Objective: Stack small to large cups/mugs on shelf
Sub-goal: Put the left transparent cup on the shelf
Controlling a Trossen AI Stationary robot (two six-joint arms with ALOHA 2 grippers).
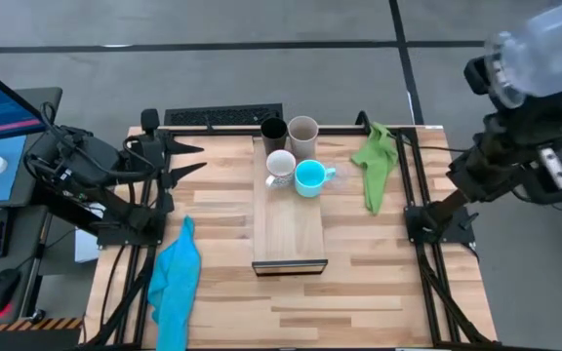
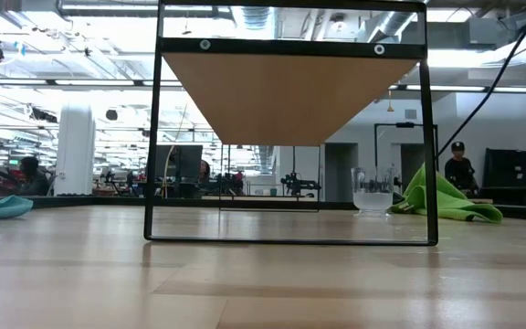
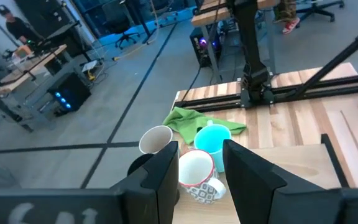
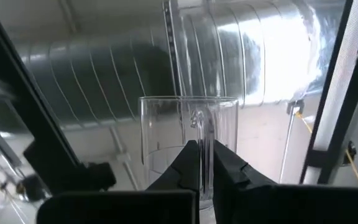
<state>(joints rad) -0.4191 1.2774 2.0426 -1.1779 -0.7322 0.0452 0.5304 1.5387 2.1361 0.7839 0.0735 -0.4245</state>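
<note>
The shelf runs down the table's middle. At its far end stand a black cup, a beige-grey cup, a white mug and a turquoise mug. In the low view a clear glass cup stands on its base beside the green cloth. My right gripper is raised high beyond the table's right edge, pointing up, shut on another clear glass cup. My left gripper waits open at the table's left, its fingers holding nothing. My right gripper pinches the clear glass cup's handle between its two fingers, which stand close together. The fingers point upward and the cup stands beyond their tips, lifted clear of the table.
A green cloth lies at the table's far right and a blue cloth at its near left. A black grille lies along the far edge. Dark arm frames stand at both sides.
</note>
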